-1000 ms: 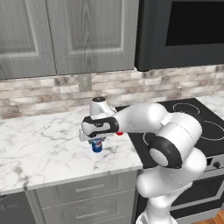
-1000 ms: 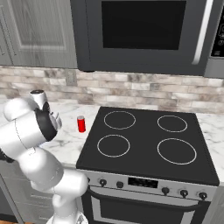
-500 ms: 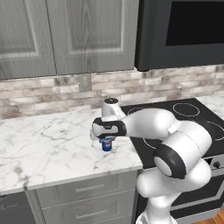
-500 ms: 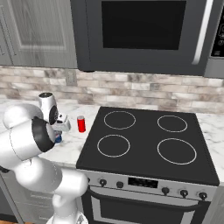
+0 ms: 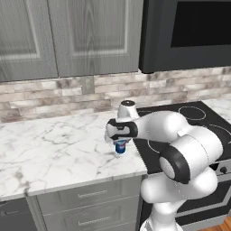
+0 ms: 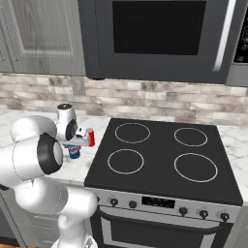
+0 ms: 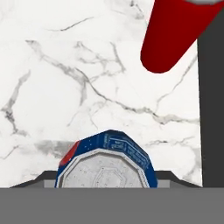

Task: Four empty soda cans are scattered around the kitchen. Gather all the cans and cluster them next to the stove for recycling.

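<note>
We are in the placement step for the blue can (image 5: 120,146). The gripper (image 5: 119,140) holds it from above, with the fingers clenched on its sides; in the hand view the can's silver top (image 7: 105,170) sits directly between the dark fingertips. The can's base is at or just above the marble counter (image 5: 49,153); we cannot tell from these views whether it already rests on the surface.

The can is located on the counter beside the left edge of the stove (image 6: 160,160). A red can (image 6: 90,137) already stands upright on the same strip of counter, just beside the cooktop edge. In the hand view the red can (image 7: 175,35) appears near the blue one but apart from it, with bare marble between them.

We judge that the blue can is at an acceptable spot for the cluster. The next move calls for the following:

1. Confirm that the base is seated flat on the counter.
2. Release the fingers without tipping the light, empty can.
3. Retract straight upward, so that the hand clears both cans and does not knock the red one.

The remaining cans are then to be fetched.
</note>
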{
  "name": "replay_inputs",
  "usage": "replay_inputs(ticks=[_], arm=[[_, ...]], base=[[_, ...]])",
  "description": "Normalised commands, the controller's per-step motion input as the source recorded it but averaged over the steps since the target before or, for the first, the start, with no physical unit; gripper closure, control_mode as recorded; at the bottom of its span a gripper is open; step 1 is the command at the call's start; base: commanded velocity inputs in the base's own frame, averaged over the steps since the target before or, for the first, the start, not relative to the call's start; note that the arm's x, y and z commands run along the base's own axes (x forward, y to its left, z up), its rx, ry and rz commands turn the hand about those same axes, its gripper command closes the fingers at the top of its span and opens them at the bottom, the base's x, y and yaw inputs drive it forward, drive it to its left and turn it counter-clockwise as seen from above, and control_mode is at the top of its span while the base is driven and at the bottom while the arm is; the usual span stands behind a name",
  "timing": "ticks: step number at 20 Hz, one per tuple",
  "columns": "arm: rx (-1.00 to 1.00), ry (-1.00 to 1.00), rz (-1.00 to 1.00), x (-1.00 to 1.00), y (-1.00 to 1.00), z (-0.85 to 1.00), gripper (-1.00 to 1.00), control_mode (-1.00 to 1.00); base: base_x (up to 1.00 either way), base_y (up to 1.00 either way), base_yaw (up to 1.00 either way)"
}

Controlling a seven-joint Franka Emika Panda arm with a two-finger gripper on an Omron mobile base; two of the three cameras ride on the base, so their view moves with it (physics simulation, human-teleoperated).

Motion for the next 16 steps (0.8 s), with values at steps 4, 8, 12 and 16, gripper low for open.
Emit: replay_inputs(ticks=[4, 8, 12, 16], arm=[[0.02, 0.00, 0.00, 0.35, -0.37, 0.00, 1.00, -1.00], [0.01, 0.00, 0.00, 0.32, -0.26, 0.00, 1.00, -1.00], [0.00, 0.00, 0.00, 0.24, -0.12, 0.00, 1.00, -1.00], [0.00, 0.00, 0.00, 0.24, -0.12, 0.00, 1.00, -1.00]], base=[[0.00, 0.00, 0.00], [0.00, 0.00, 0.00], [0.00, 0.00, 0.00], [0.00, 0.00, 0.00]])
